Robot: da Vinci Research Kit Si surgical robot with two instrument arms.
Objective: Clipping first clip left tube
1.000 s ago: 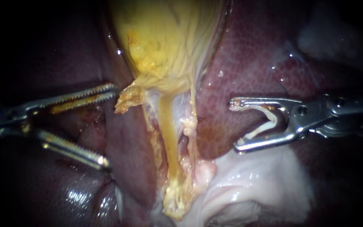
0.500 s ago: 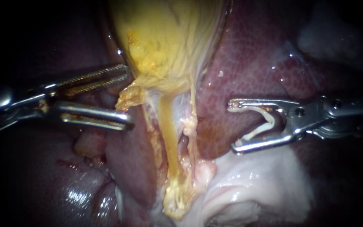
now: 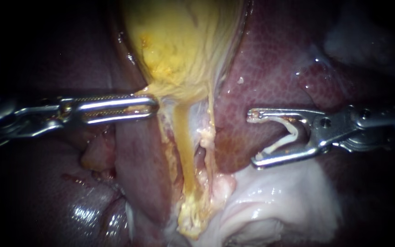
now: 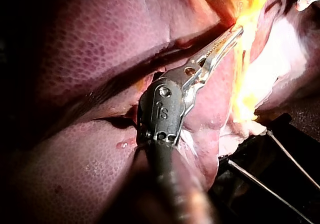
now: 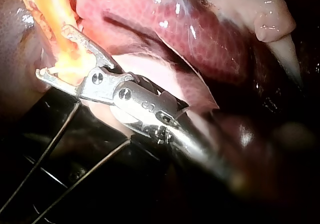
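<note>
endoscope view: two instruments, one clip, two tubes. the left instrument (image 3: 153, 106) has its jaws clamped on the gallbladder (image 3: 179, 45) at its yellow lower end. the right instrument (image 3: 254, 137) carries the single white clip (image 3: 291, 130) between wide-apart jaws, over the liver (image 3: 270, 68). the left tube (image 3: 184, 151), yellow and bare, runs downward. the thinner right tube (image 3: 209, 116) stands between it and the clip.

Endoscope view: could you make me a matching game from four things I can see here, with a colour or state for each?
1. left instrument
2. right instrument
3. gallbladder
4. liver

a. yellow
b. dark red, mottled
c. carries a white clip
d. grips the gallbladder's lower edge

Pairs: 1-d, 2-c, 3-a, 4-b.
</note>
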